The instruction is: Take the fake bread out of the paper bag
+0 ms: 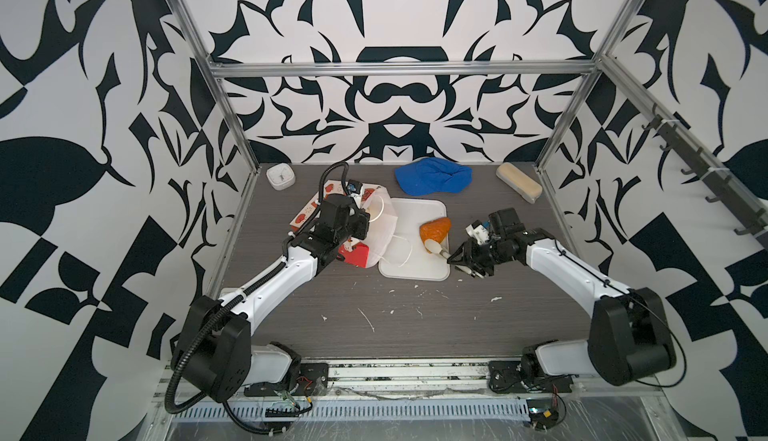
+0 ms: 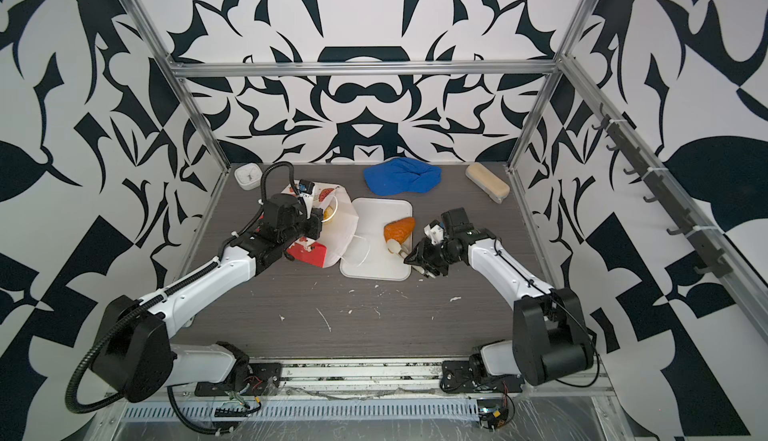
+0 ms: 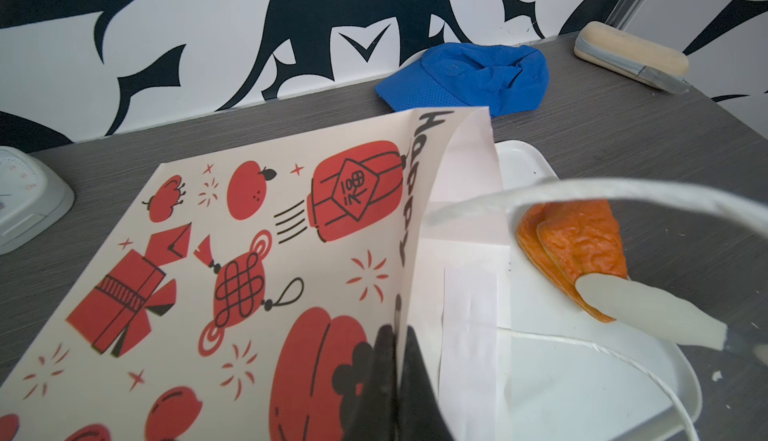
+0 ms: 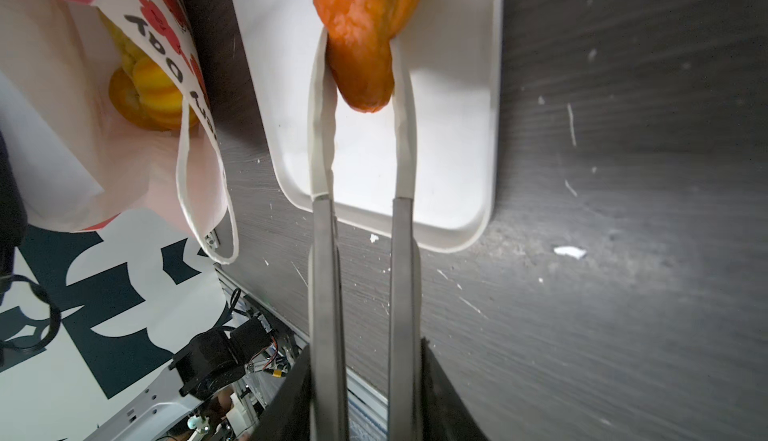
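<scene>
The paper bag (image 1: 384, 227) lies on its side at the left of the white tray (image 1: 419, 210), its mouth turned toward the tray. My left gripper (image 3: 397, 333) is shut on the edge of the bag's upper wall (image 3: 249, 252), holding the mouth up. Inside the bag a yellow croissant (image 4: 145, 89) shows. A brown triangular pastry (image 1: 436, 229) of the fake bread rests on the tray. My right gripper (image 4: 359, 56) has its long white-tipped fingers (image 4: 320, 118) pressed on both sides of the pastry's narrow end (image 4: 365, 85). A cord handle (image 1: 401, 247) trails onto the tray.
A blue cap (image 1: 432, 177) lies at the back centre. A beige block (image 1: 519, 181) sits at the back right and a small white clock (image 1: 280, 177) at the back left. White scraps (image 1: 368, 320) dot the grey tabletop near the front.
</scene>
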You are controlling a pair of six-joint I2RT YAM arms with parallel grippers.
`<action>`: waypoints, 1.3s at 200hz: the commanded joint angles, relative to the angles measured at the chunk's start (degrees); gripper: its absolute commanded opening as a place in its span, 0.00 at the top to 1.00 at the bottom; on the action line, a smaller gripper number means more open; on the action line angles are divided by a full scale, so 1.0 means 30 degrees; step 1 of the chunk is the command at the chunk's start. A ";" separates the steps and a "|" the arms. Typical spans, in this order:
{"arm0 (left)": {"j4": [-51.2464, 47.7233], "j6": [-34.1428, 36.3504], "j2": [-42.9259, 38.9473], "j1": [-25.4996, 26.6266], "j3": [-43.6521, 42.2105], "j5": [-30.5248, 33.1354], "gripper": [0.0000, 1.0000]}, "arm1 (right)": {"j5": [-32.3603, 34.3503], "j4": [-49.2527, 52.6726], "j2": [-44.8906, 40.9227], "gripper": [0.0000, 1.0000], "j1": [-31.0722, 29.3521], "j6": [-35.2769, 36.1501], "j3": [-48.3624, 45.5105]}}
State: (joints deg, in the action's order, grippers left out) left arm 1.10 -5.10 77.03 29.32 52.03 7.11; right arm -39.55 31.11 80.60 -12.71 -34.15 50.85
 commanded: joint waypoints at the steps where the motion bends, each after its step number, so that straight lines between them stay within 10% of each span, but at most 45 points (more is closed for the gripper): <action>1: 0.0833 -0.0309 0.0045 0.0004 -0.0210 -0.0371 0.97 | 0.0027 -0.0775 0.0520 0.62 0.0045 0.1506 0.1367; 99: 0.0877 -0.0375 0.0044 0.0012 -0.0174 -0.0416 0.97 | -0.1359 -0.0621 0.1895 0.48 0.0047 0.1653 0.2152; 260: 0.1509 -0.0378 -0.0071 -0.0003 -0.0702 -0.0409 0.97 | 0.1970 0.3967 -0.2785 0.54 0.0105 0.0914 0.1730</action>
State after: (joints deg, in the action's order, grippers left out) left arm 2.98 -5.61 77.06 29.32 50.19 6.33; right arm -36.62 41.87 77.12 -12.49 -32.21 55.33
